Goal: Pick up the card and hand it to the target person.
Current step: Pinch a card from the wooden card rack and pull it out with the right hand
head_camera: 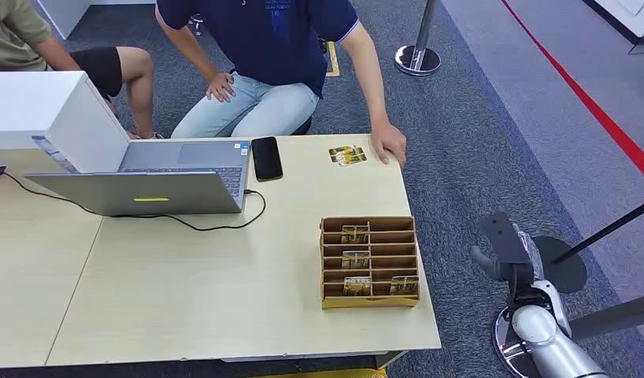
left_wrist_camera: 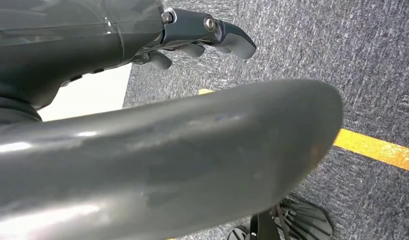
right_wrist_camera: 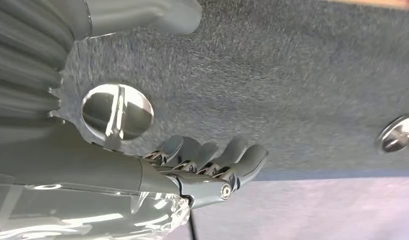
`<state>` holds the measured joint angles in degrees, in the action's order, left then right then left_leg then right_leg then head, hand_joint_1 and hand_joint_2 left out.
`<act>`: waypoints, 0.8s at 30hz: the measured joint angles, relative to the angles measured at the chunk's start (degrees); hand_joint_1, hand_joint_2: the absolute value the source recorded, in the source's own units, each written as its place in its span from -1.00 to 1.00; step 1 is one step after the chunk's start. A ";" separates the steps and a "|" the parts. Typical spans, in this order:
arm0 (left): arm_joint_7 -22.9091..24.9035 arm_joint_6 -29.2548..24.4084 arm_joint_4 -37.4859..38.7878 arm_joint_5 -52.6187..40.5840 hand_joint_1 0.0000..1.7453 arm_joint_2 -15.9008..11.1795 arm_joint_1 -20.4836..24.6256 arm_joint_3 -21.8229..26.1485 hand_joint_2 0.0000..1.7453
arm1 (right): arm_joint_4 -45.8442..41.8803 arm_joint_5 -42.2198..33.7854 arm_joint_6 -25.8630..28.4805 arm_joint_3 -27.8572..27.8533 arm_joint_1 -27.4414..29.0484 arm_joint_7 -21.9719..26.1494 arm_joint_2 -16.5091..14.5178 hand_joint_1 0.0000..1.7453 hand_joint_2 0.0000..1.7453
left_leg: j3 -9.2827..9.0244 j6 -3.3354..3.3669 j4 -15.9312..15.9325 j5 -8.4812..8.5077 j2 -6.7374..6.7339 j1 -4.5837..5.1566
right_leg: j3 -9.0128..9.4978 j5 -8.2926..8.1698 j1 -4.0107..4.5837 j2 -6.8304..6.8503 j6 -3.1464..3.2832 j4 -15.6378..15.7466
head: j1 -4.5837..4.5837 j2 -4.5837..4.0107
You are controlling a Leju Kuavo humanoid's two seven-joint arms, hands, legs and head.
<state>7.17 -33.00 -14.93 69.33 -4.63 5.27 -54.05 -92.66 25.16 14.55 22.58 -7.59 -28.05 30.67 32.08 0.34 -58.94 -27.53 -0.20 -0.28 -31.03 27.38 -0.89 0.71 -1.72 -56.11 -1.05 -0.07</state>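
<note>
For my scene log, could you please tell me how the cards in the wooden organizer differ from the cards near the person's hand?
The cards in the organizer stand upright in separate slots of the wooden organizer; the loose cards lie flat and overlapping on the table, beside a person's hand. The organizer's cards sit nearer the robot. Both sets show similar yellow-gold printing.

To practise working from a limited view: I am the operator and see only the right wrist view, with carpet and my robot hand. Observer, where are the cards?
Observer: In the head view, four cards stand in a brown slotted holder near the table's right edge.
Operator: Any elsewhere?
Observer: Yes, loose cards lie at the far edge, beside a person's hand.
Operator: And my other robot hand?
Observer: The left robot hand holds nothing, above carpet.
</note>
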 joint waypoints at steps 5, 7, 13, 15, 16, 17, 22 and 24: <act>0.03 -0.01 0.00 0.04 -1.00 -0.01 0.00 -0.01 -1.00 | -0.28 0.13 -0.16 0.09 -0.03 -0.12 0.03 -0.40 1.00 | 0.00 0.00 0.00 0.00 0.00 0.00 | 0.00 0.00 0.00 0.00 0.00 0.00 | 0.00 0.00; 0.04 -0.03 0.01 0.07 -1.00 -0.02 0.00 -0.02 -1.00 | -0.41 0.19 -0.22 0.12 -0.05 -0.17 0.05 -0.40 1.00 | 0.00 0.00 0.00 0.00 0.00 0.00 | 0.00 0.00 0.00 -0.01 0.00 0.00 | 0.00 0.00; 0.22 -0.31 0.04 0.40 -1.00 -0.04 0.15 -0.08 -1.00 | -3.86 1.85 -2.35 1.19 -0.65 -1.90 0.41 -0.32 1.00 | -0.01 0.00 0.00 0.00 -0.01 0.00 | 0.00 0.00 0.00 0.00 0.00 0.00 | 0.01 0.00; 0.26 -0.48 0.16 0.73 -1.00 -0.03 0.22 -0.14 -1.00 | -6.59 3.25 -4.28 2.16 -1.19 -3.46 0.63 -0.25 1.00 | -0.01 0.00 0.00 0.00 -0.01 -0.01 | -0.01 0.00 0.01 0.01 0.00 0.00 | 0.01 0.00; 0.29 -0.58 0.23 0.91 -1.00 -0.03 0.22 -0.17 -1.00 | -7.95 3.97 -5.26 2.72 -1.46 -4.25 0.77 -0.19 1.00 | -0.01 0.00 0.00 0.00 -0.01 -0.01 | -0.01 0.00 0.01 0.01 0.00 0.00 | 0.02 0.00; 0.32 -0.70 0.31 1.10 -1.00 -0.03 0.23 -0.20 -1.00 | -9.32 4.68 -6.23 3.32 -1.68 -5.03 0.94 -0.15 1.00 | -0.01 0.00 0.00 0.00 -0.01 -0.01 | -0.01 0.00 0.01 0.01 0.00 0.00 | 0.02 0.00; 0.96 -1.32 0.47 2.01 -1.00 -0.13 0.36 -0.44 -1.00 | -15.71 8.33 -11.13 6.44 -2.39 -8.98 1.57 0.20 1.00 | 0.00 0.00 0.00 0.00 -0.01 -0.02 | -0.02 0.01 0.01 0.01 0.01 0.00 | 0.01 0.00; 1.17 -1.63 0.68 2.35 -1.00 -0.17 0.44 -0.47 -1.00 | -17.82 9.54 -13.06 7.65 -2.49 -10.39 1.79 0.28 1.00 | 0.00 0.00 0.00 0.00 -0.01 -0.02 | -0.02 0.01 0.01 0.01 0.01 0.00 | 0.01 0.00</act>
<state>8.34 -34.64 -14.25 71.69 -4.81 5.70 -54.53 -110.48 34.70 1.50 30.23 -10.08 -38.44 32.46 32.08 0.34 -58.94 -27.53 -0.21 -0.30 -31.05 27.39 -0.88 0.72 -1.71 -56.11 -1.04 -0.07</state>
